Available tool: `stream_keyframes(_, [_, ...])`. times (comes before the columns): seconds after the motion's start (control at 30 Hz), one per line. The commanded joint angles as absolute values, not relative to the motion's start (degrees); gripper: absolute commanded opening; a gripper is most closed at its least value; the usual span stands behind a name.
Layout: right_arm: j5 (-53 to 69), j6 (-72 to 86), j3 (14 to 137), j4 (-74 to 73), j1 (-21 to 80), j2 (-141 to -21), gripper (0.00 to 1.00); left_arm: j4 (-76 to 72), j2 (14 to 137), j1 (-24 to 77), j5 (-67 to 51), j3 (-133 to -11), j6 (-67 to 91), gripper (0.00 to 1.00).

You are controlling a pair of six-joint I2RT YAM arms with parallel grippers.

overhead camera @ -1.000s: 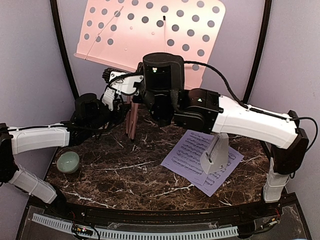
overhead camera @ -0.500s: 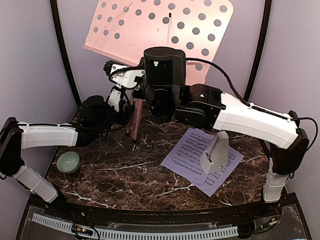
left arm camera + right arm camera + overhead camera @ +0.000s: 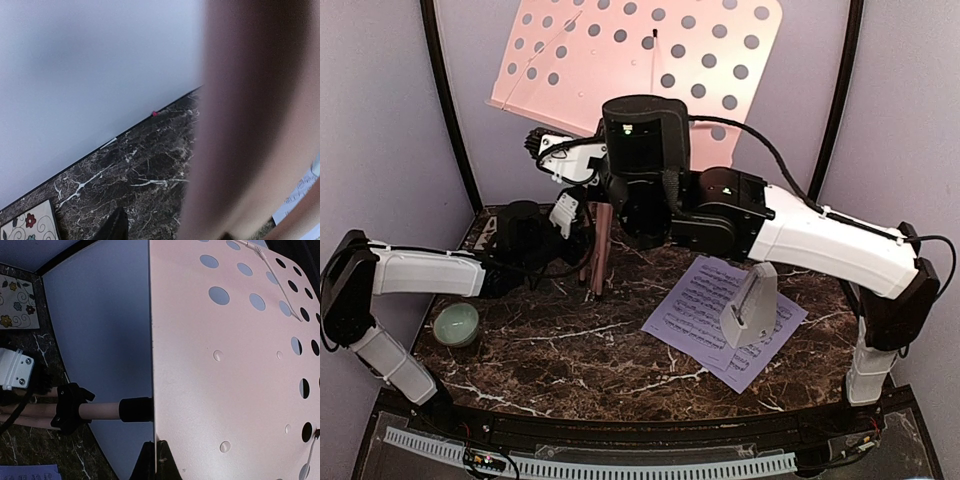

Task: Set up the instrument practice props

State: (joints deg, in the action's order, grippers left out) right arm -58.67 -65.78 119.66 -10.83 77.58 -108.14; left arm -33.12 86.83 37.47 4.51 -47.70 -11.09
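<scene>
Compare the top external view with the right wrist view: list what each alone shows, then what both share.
Only the top external view: the pyramid-shaped metronome and the pale green bowl near the table's left edge. Only the right wrist view: the black collar where the stand's pole meets its desk. Both: the pink perforated music stand, the floral coaster and the dark marble tabletop.
</scene>
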Motion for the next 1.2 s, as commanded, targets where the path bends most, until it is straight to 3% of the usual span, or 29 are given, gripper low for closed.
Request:
stream_keyframes(0.0, [-55.32,-67.07,127.54,11.4,79.9,-103.18,0.0,-27.55,88.59,41.13,1.48,-48.02,-20.66,0.41])
stream_keyframes(0.13, [-55.01,-67.73,126.47,11.49,79.89,-101.76,0.0,-27.76,87.27,41.28,-1.91,-44.19,-25.92,0.38])
stream_keyframes(0.37, [-53.51,-68.47,126.85,8.84,79.89,-101.2,0.0,-27.51,88.15,41.23,4.16,-41.12,-37.96,0.32])
stream_keyframes(0.6, [-53.46,-64.23,125.92,3.65,79.92,-100.87,0.0,-28.57,89.3,41.22,0.8,-42.44,-41.57,0.33])
stream_keyframes(0.67, [-53.5,-63.02,123.52,3.43,79.9,-100.25,0.0,-29.22,88.93,41.19,-0.4,-42.3,-39.22,0.4])
stream_keyframes(0.77, [-53.67,-61.77,120.38,3.72,79.41,-99.21,0.0,-32.73,87.3,41.21,0.57,-40.35,-33.77,0.61])
stream_keyframes(0.8, [-53.53,-61.39,119.96,3.54,79.21,-99.07,0.0,-33.04,86.64,41.17,0.74,-40.05,-31.71,0.74])
stream_keyframes(0.83, [-53.53,-61.24,120.0,3.28,79.05,-99.14,0.0,-32.54,85.87,41.17,0.43,-39.88,-29.31,0.92])
stream_keyframes(0.87, [-53.67,-61.39,120.02,3.24,78.95,-99.18,0.0,-32.2,84.81,41.19,0.02,-39.65,-25.89,0.98])
stream_keyframes(1.17, [-53.61,-62.42,118.41,5.26,78.31,-99.71,0.0,-40.64,74.93,41.22,-0.81,-28.78,-6.07,0.96])
